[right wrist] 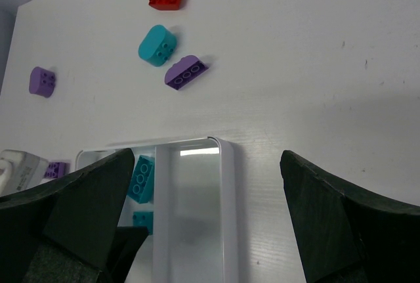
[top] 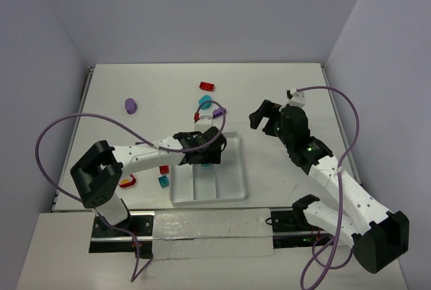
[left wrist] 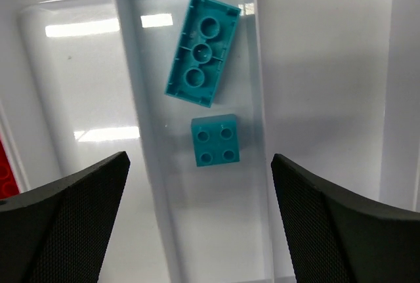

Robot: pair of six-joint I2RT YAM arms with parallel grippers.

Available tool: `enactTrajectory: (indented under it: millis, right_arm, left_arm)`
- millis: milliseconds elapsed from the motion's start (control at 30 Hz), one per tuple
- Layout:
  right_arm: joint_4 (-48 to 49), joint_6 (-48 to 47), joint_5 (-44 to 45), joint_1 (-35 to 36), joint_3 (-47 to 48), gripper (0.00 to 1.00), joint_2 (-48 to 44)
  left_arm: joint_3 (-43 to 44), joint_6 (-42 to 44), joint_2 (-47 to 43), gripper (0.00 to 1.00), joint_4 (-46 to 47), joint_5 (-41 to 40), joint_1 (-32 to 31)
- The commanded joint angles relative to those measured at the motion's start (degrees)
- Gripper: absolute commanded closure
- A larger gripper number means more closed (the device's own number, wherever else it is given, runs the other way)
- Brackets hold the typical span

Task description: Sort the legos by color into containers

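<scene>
- Left wrist view: the left tool [left wrist: 200,224] hangs over the far end of the tray [left wrist: 136,99], its fingers spread wide and holding nothing.
- Below it, in the middle compartment, lie two teal legos. The long teal brick [left wrist: 200,50] is underside up and the square teal brick [left wrist: 215,140] is studs up; they are close but apart.
- The compartments on either side show no bricks in the parts visible.
- The right tool [top: 269,116] is also released and empty, hovering over the desk [top: 155,81] right of the tray's far corner.
- Loose beyond the tray are a red brick [top: 207,86], a rounded teal piece [top: 205,103] and a rounded purple piece [top: 219,112].
- A purple brick [top: 130,105] sits further left.
- Left of the tray lie a small red brick [top: 164,169], a small teal brick [top: 163,182] and a red curved piece [top: 127,182].
- Sorting looks barely begun: only teal has been started, and all red, all purple and two teal pieces remain.
</scene>
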Motion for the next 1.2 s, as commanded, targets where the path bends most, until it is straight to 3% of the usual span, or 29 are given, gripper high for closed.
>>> enactTrajectory:
  millis: [0, 200, 333, 667, 933, 1167]
  right_arm:
    - [1.4, 0.5, 0.1, -0.2, -0.2, 0.0, -1.3]
    - [3.2, 0.9, -1.1, -0.2, -1.4, 0.0, -0.6]
    - [3.6, 1.1, -2.2, -0.1, -1.0, 0.0, 0.3]
    - [4.9, 1.7, -3.9, -0.1, -2.5, 0.0, -0.2]
    - [5.0, 2.2, -4.3, -0.2, -2.9, 0.0, -0.4]
    - [4.9, 2.3, -4.6, -0.2, -2.7, 0.0, 0.1]
  left_arm:
    - [0.2, -6.2, -7.5, 0.02, -6.5, -4.0, 0.6]
    - [-10.2, -19.9, -24.8, 0.07, -12.2, -1.4, 4.9]
    - [-15.8, -29.7, -30.9, 0.14, -17.1, -1.5, 5.2]
    - [-26.6, -44.5, -36.0, 0.22, -22.1, -0.1, 6.0]
    - [-30.3, -43.5, -40.2, 0.25, -19.8, 0.4, 8.6]
    - [-29.8, -38.6, -36.5, 0.26, -16.2, 1.2, 10.3]
